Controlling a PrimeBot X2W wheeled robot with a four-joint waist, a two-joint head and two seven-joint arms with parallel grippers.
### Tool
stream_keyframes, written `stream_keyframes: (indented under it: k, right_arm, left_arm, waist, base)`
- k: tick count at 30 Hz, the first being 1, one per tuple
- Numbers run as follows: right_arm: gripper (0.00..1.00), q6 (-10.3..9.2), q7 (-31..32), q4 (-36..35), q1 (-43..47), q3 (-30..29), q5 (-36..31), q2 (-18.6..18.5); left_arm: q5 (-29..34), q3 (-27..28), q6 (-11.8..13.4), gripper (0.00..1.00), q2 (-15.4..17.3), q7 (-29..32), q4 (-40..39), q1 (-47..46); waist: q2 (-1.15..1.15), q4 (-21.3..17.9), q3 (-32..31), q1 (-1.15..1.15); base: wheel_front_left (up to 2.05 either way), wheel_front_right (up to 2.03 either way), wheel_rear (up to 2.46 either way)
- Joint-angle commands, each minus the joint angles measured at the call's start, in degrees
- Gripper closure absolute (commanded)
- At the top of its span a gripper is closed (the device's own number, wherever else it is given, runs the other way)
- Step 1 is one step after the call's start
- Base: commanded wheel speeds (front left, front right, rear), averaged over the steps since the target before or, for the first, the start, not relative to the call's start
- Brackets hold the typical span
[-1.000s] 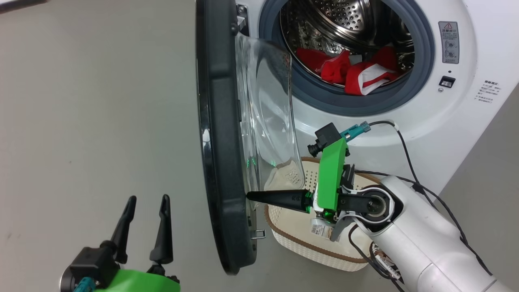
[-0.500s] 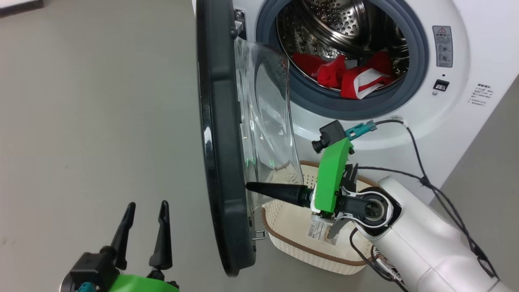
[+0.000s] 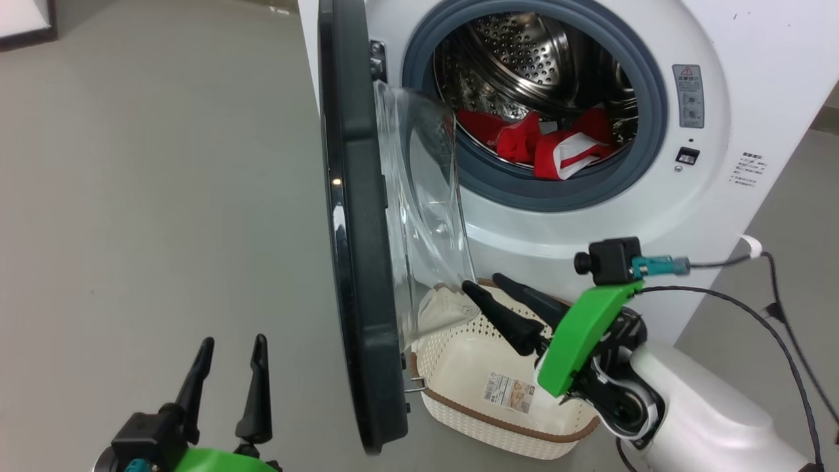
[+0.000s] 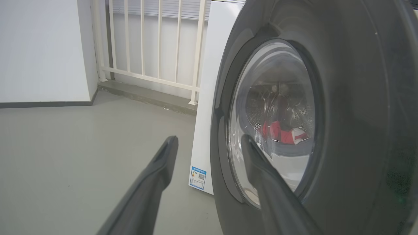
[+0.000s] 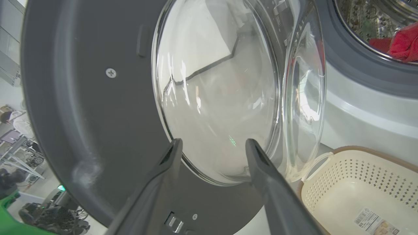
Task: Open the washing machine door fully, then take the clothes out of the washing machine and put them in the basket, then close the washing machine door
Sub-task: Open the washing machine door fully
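Our right fingers [image 3: 506, 318] gape empty over the cream perforated plastic basket [image 3: 459, 357], near the glass of the glossy black round door [image 3: 354, 229]; left fingers [image 3: 255, 393] gape empty above grey floor [image 3: 164, 196].

— Where does the head view look from?
— High up, facing down at the washing machine door [image 3: 357, 262], edge-on, basket [image 3: 459, 357] beneath it.
— And the wrist views?
— Both low and close: left wrist faces the door's outer side, right wrist its inner glass. All three share the door and the clothes [image 3: 514, 141] in the drum [image 3: 524, 59]
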Motion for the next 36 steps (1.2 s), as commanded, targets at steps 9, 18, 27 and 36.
stream_keyframes:
  k: [9, 18, 27, 36]
  right_arm:
    - [0.0, 0.43, -19.4, 9.75, 0.25, 4.29, -14.38, -0.04]
    - [0.0, 0.43, -20.62, 6.93, 7.76, -17.59, -38.08, 4.29]
    - [0.0, 0.43, -20.63, -2.47, 17.7, -29.48, -52.68, 8.85]
    - [0.0, 0.43, -20.63, -7.06, 21.15, -32.84, -55.02, 9.97]
  left_arm:
    - [1.14, 3.19, -1.05, 0.0, 0.82, -0.52, -0.34, 0.13]
    - [0.15, 3.61, -1.49, 0.0, 0.82, -0.52, -0.34, 0.38]
    - [-0.38, 3.78, -1.78, 0.0, 0.82, -0.53, -0.8, 1.4]
    - [-1.16, 4.51, -1.41, 0.0, 0.82, -0.53, -2.2, 1.52]
  waist:
    - [0.0, -1.31, -1.02, 0.0]
    - [0.0, -1.62, -0.97, 0.0]
    - [0.0, -1.82, -0.6, 0.0]
    - [0.0, -2.23, -0.07, 0.0]
  base:
    - [0.0, 0.0, 0.0]
    - [0.0, 0.0, 0.0]
    - [0.0, 0.0, 0.0]
    - [0.0, 0.0, 0.0]
